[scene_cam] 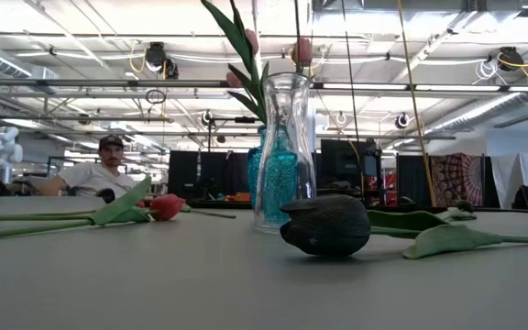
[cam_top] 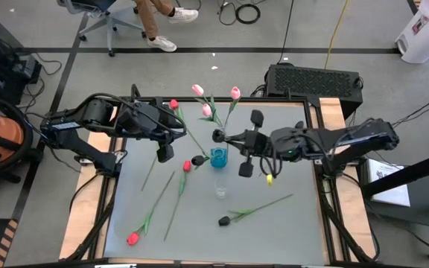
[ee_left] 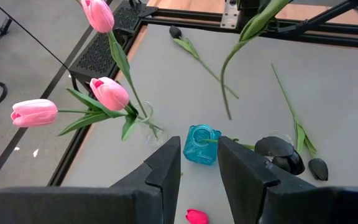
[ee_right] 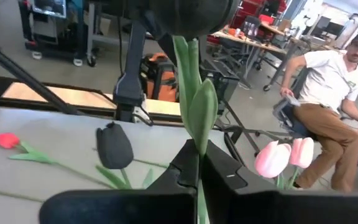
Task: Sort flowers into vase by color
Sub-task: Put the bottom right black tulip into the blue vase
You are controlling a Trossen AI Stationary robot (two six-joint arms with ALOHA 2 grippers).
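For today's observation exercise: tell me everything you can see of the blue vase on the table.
The blue vase is a small, translucent turquoise bottle, glass by its look, with a beaded texture in the low view. It stands upright near the table's middle, between the two arms, partly behind a taller clear vase in the low view. A green stem seems to rest at its mouth.

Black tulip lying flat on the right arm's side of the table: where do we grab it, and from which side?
Grip the black tulip on its bare stem, past the leaves, from straight above, fingers across it. It lies flat on the table, clear of other things, and the stem runs straight there; the rounded head would likely slip.
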